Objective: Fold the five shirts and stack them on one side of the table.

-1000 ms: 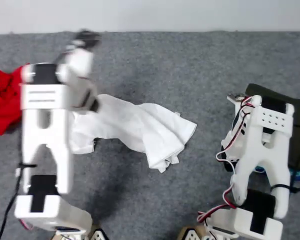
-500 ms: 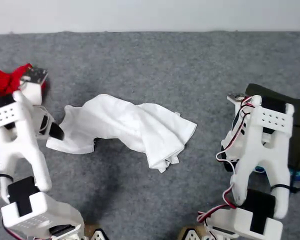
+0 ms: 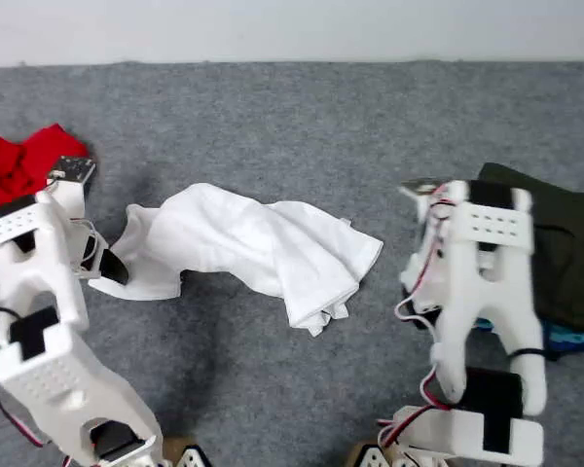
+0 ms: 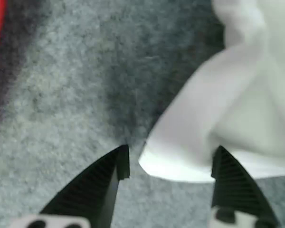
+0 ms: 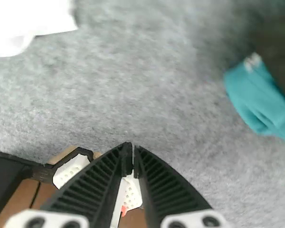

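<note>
Left wrist view: my left claw [image 4: 171, 164] gapes wide, empty, straddling the left hem of the white shirt [image 3: 253, 243] crumpled in the middle of the counter [image 3: 321, 117]. Best drop low and pinch one layer. My right claw [image 5: 133, 154] is closed, empty.

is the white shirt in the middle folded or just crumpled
Crumpled, not folded: the white shirt lies in a wrinkled, uneven heap, one corner inside the open left gripper.

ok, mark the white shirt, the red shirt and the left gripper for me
white shirt [image 3: 263, 248]: high view, middle of the crumpled cloth.
red shirt [image 3: 19, 165]: high view, middle of the bunched fabric.
left gripper [image 4: 170, 161]: left wrist view, midway between its open fingertips.
</note>
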`<state>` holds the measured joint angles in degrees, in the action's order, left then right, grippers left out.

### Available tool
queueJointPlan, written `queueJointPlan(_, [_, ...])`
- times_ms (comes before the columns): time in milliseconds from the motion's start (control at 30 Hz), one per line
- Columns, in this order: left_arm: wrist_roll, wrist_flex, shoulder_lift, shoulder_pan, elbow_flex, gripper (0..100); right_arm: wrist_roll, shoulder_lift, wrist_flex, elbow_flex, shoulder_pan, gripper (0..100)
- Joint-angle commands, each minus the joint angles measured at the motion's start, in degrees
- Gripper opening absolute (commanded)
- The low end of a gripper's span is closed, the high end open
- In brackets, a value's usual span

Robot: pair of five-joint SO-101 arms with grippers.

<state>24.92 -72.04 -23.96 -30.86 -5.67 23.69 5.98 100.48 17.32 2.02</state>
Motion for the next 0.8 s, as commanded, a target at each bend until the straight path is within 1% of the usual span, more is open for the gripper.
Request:
queueJointPlan(0, [0.7,-4.1,-2.8,0.6,6.1,26,-0.5,2.3,1.0,-0.8,-6.0,0.9])
queueJointPlan(100, [2.5,-7.4,-5.2,2.2,8.0,18,-0.4,2.3,1.0,-0.8,-9.4,0.9])
queueJointPlan(167, [4.5,-9.0,-5.5,3.6,8.1,9,-0.4,2.3,1.0,-0.8,-10.3,0.9])
queueJointPlan(233, [4.9,-10.5,-5.5,5.2,8.1,1,-0.4,2.3,1.0,-0.8,-10.5,0.9])
queueJointPlan(367, [4.9,-14.0,-5.4,5.7,8.2,1,-0.3,2.6,1.5,-0.8,-10.6,0.9])
queueJointPlan(467, [4.9,-16.0,-2.9,3.8,8.2,1,-0.3,2.9,2.0,-0.8,-10.7,0.9])
queueJointPlan(600, [4.9,-20.7,5.3,0.3,8.2,1,-0.3,2.9,2.2,-0.8,-11.3,0.9])
queueJointPlan(767, [4.9,-27.3,18.5,-4.7,8.2,1,-0.2,2.3,0.0,-1.2,-16.9,0.9])
